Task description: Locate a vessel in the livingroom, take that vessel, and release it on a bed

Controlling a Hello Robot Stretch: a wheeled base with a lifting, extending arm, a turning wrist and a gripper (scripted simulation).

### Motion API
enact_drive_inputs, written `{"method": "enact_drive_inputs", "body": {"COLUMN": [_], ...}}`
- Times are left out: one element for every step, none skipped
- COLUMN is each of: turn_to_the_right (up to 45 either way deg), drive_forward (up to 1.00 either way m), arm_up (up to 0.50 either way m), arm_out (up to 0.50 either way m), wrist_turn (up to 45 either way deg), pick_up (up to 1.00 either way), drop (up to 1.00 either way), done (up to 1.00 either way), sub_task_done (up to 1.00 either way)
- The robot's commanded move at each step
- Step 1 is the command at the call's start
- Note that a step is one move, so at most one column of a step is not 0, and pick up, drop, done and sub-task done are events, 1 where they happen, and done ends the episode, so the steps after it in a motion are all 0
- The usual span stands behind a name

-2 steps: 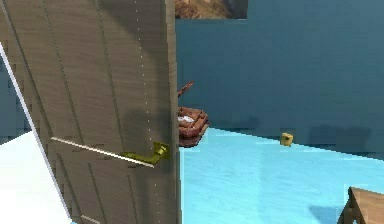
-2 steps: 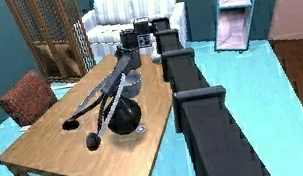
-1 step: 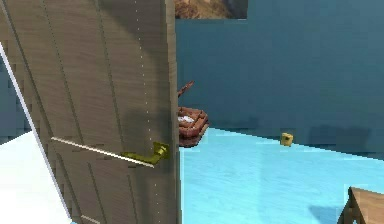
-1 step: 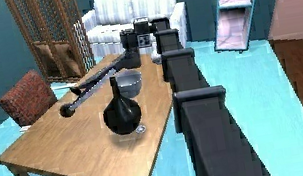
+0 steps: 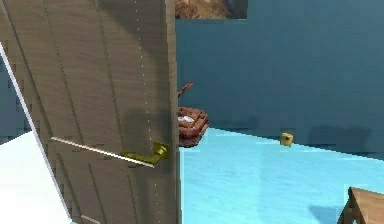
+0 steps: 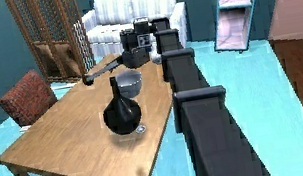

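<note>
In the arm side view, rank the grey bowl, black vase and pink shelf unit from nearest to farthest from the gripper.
Measured from the gripper:
1. Grey bowl, on the table, close by the fingers.
2. Black vase, mid-table, lower in the view.
3. Pink shelf unit, by the far wall at the view's upper right.

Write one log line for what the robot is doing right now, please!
spot: wooden table | on it: black vase, grey bowl | gripper: near bowl, cannot tell if holding | ahead: wooden door
</note>
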Motion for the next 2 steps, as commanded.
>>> {"method": "enact_drive_inputs", "body": {"turn_to_the_right": [0.0, 0.0], "drive_forward": [0.0, 0.0], "arm_up": [0.0, -0.28], "arm_out": [0.0, 0.0], "wrist_turn": [6.0, 0.0], "pick_up": [0.0, 0.0], "drop": [0.0, 0.0], "done": [0.0, 0.0], "sub_task_done": [0.0, 0.0]}}
